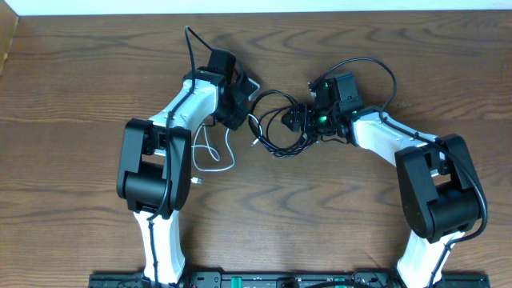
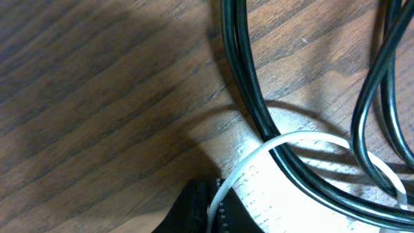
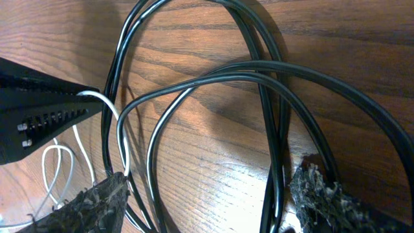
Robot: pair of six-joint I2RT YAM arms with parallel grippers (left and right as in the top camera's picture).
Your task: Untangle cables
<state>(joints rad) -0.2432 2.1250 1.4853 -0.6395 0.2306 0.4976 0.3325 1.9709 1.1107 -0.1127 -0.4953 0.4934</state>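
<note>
Our left gripper (image 2: 223, 194) is closed, and it pinches the white cable (image 2: 284, 137). In the left wrist view the cord comes up from between the jaws toward 1 o'clock, then bends over a pair of black strands. The right wrist view shows the same grip from the other side, with the white cord leaving the dark jaw tip at 9 o'clock. From there it curves down toward 7 o'clock.

Our right gripper (image 3: 210, 184) stands wide, with its two worn fingers (image 3: 97, 200) at 7 and 5 o'clock in its own view. Several strands of the black cable (image 3: 194, 84) run between them. They are not squeezed (we cannot tell whether any strand touches a finger).

Seen from overhead, the black cable lies coiled on the table (image 1: 80, 80) between the two grippers. The left gripper is at about 10 o'clock of the coil and the right gripper at 3 o'clock. The rest of the white cable lies in loose loops toward 7 o'clock of the left gripper, partly hidden under that arm. Where the two cords meet, at the coil's 9 o'clock side, they cross each other.
</note>
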